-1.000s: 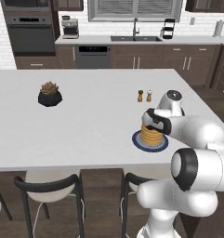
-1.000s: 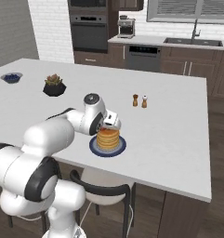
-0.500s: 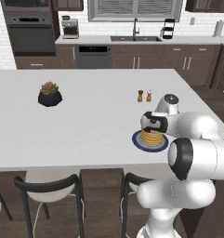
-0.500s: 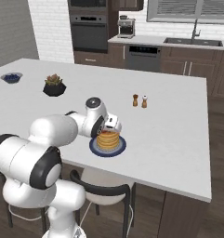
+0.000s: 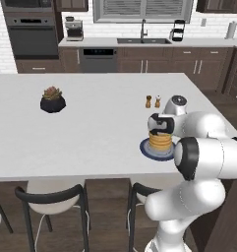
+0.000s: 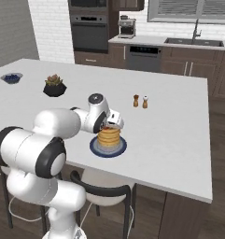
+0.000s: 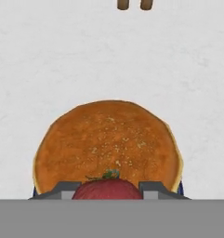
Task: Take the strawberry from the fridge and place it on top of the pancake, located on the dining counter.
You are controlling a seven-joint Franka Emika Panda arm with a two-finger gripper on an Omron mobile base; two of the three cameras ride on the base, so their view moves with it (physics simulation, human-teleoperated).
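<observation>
**Strawberry, held over pancake**

Item: strawberry, small, judged light, soft, bruisable; pinched at its sides between the gripper fingers, directly above the pancake on the dining counter. Handle gently; release low to prevent rolling.

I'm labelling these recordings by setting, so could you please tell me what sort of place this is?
A rendered home kitchen, it seems: a built-in wall oven, a sink under a window along the back counter, and a white dining counter with stools, where a pancake stack sits on a plate.
</observation>
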